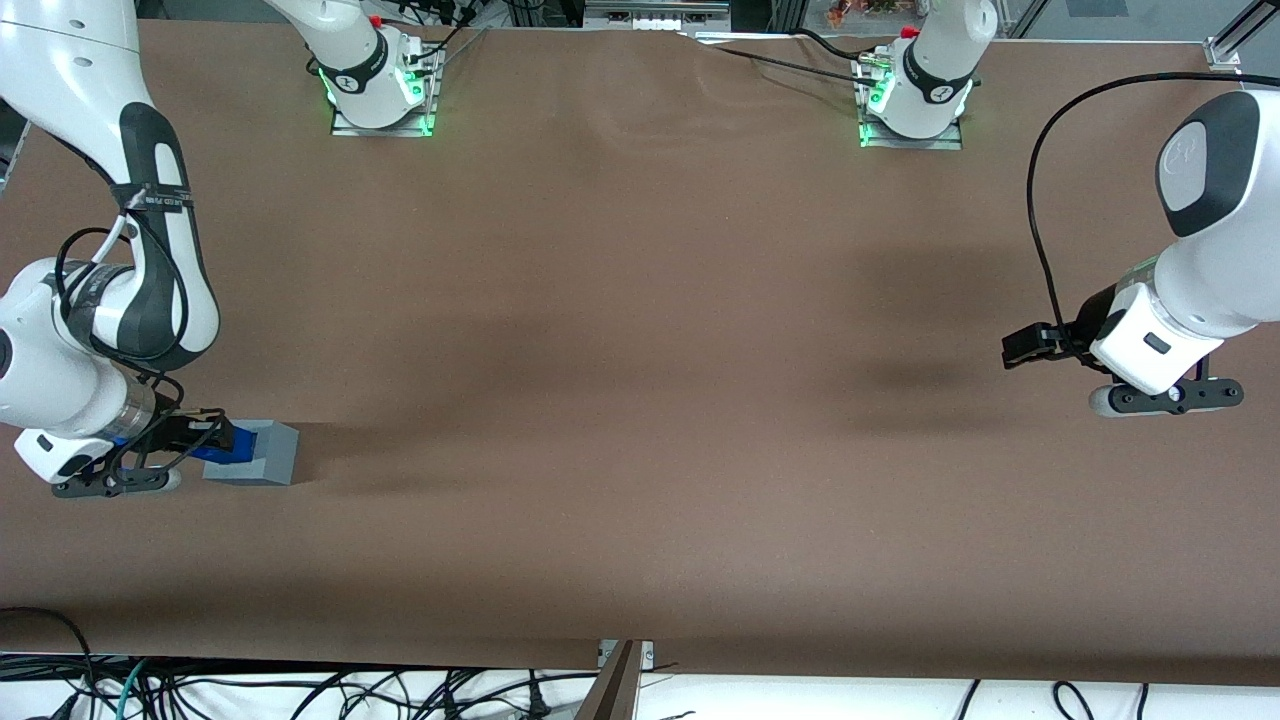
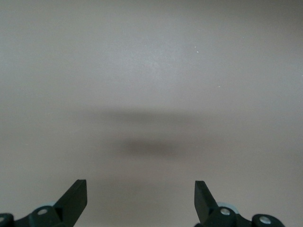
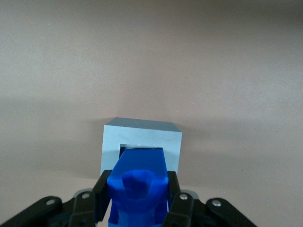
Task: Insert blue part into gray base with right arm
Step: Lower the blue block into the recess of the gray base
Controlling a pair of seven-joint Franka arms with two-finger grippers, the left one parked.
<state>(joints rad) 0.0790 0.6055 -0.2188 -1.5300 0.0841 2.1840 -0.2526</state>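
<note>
Right wrist view: gripper [image 3: 137, 201] is pinching the blue part [image 3: 138, 187], one finger on each flank, and the part sits between the fingertips with its leading end toward the gray base [image 3: 142, 144]. The base is directly ahead of the gripper and slightly below it; its square recess is visible just past the part's tip, and the part looks roughly lined up with the recess sideways. I can't tell whether the tip is already in the recess, touching its edge or just above it. Front view agrees: gripper [image 1: 195, 440] at the working arm's end of the table, blue part [image 1: 225, 447] right at the base [image 1: 262, 453], base resting on the table [image 1: 640, 400]. My read on the step: grasp and carry are done, insertion is the step in hand, how far along I can't say. Next move depends on that: lowering the part into the recess if it isn't in yet, opening the gripper to let go of it if it is. Count: one blue part, one gray base, one working gripper.
</note>
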